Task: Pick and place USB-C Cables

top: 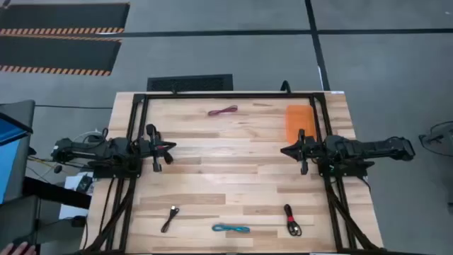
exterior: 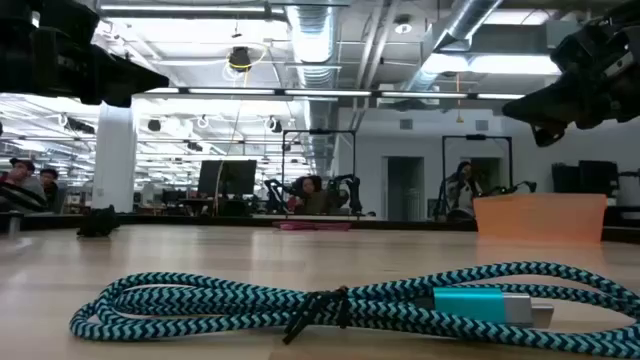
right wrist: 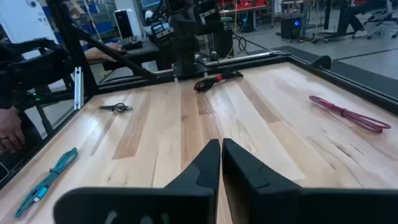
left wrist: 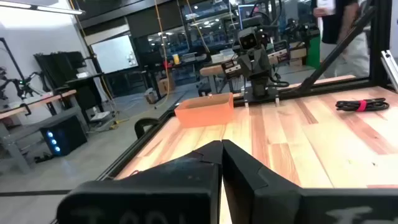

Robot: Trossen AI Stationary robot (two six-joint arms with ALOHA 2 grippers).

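Five cables lie flat on the wooden table, one of them a black-and-red cable by my left gripper. The magenta-red cable (top: 223, 111) is at the far middle and also shows in the right wrist view (right wrist: 348, 114). The black-grey cable (top: 170, 218), the teal cable (top: 231, 229) and the other black-and-red cable (top: 292, 220) lie along the near edge. The teal cable fills the low view's foreground (exterior: 330, 300). My left gripper (top: 170, 149) is at the table's left, shut and empty (left wrist: 221, 146). My right gripper (top: 284, 151) is at the right, shut and empty (right wrist: 221, 144). Both are held above the table and point at each other.
An open orange bin (top: 299, 122) sits at the far right, just beyond my right gripper. A black frame (top: 226, 96) runs around the table's far and side edges. People show in the room beyond the table. Bare wood lies between the two grippers.
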